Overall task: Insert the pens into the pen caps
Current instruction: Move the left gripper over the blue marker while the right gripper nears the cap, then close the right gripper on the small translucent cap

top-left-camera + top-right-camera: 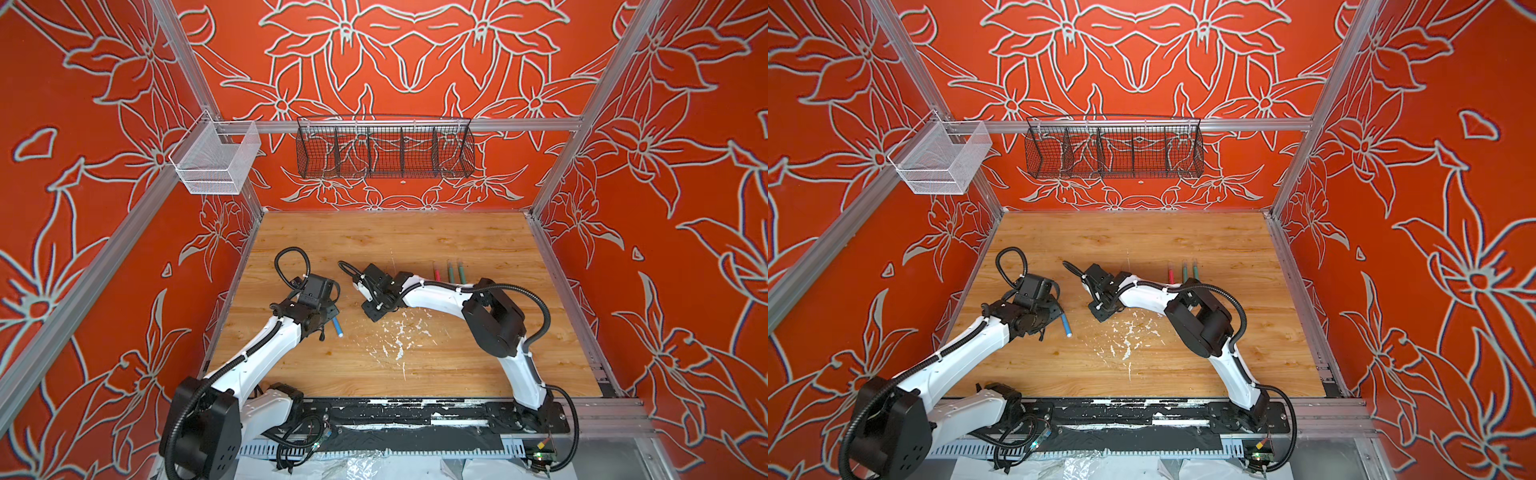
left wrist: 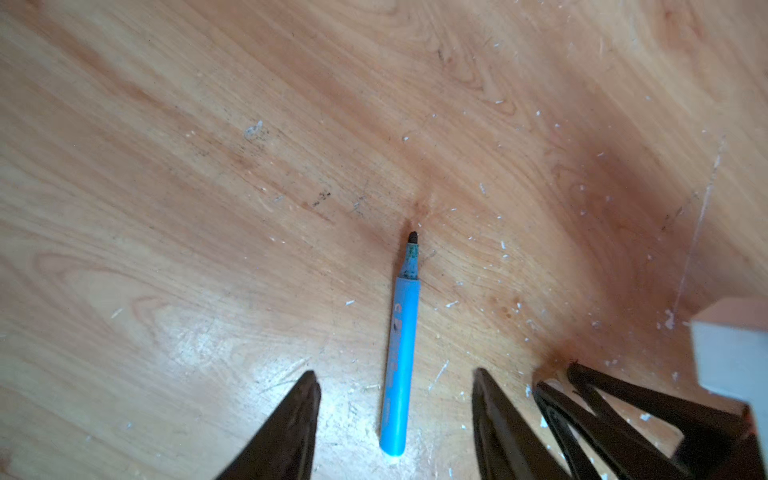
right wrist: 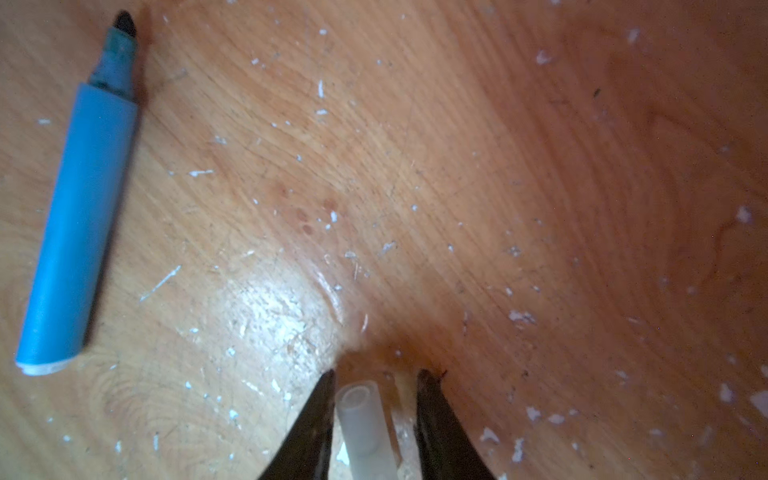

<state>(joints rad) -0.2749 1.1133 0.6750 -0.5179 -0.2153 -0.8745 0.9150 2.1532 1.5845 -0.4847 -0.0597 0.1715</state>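
Thin blue marker pen (image 2: 401, 365) with bare dark tip and white end plug, flat on the paint-flecked wood-grain tabletop (image 1: 415, 241) left of centre in both top views, between the parted, non-touching fingers of the left gripper (image 2: 395, 374). Just right of it, near the frame's middle, the right gripper (image 3: 377, 372), jaws likewise apart around a stubby translucent greyish pen cap (image 3: 365, 424) lying on the wood. Right of centre, a red-pink marker pen (image 1: 436, 274) and two green marker pens (image 1: 450, 272) (image 1: 461, 271), side by side.

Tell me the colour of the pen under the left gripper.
Blue pen, clearest in left wrist view.
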